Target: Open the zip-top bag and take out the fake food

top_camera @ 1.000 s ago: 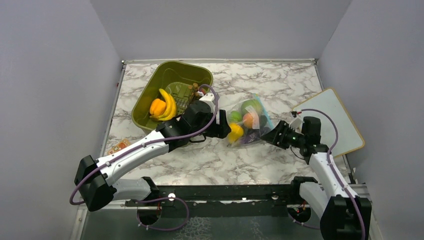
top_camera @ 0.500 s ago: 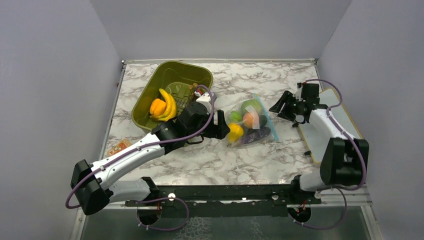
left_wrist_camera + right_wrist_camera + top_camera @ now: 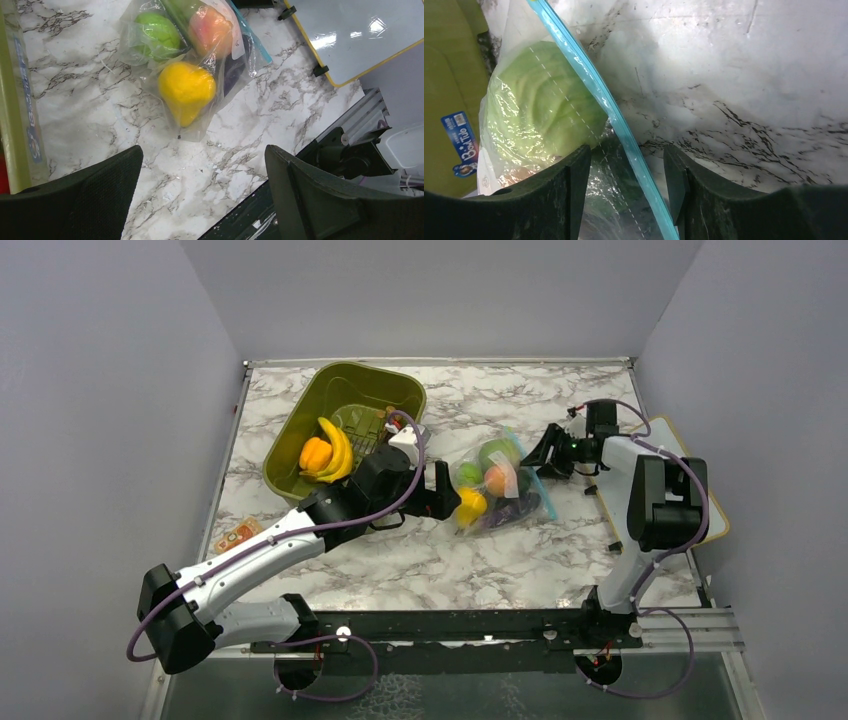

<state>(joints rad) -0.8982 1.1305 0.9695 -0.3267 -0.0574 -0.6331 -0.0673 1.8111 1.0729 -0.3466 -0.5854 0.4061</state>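
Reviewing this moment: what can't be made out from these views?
- Whether the zip-top bag is sealed: top view too small; right wrist view cuts off both ends of the zipper strip.
- Eggplant: left wrist view, mostly behind the yellow pear and crinkled plastic.
- Contents of the green bin: top view, partly covered by the left arm.

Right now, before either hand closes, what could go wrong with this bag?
The right hand straddles the zipper strip without gripping; closing here may pinch both lips together, or the film over the green piece, so the mouth may not open. The left hand is open near the yellow pear, holding nothing; a pull could drag the whole zip-top bag.
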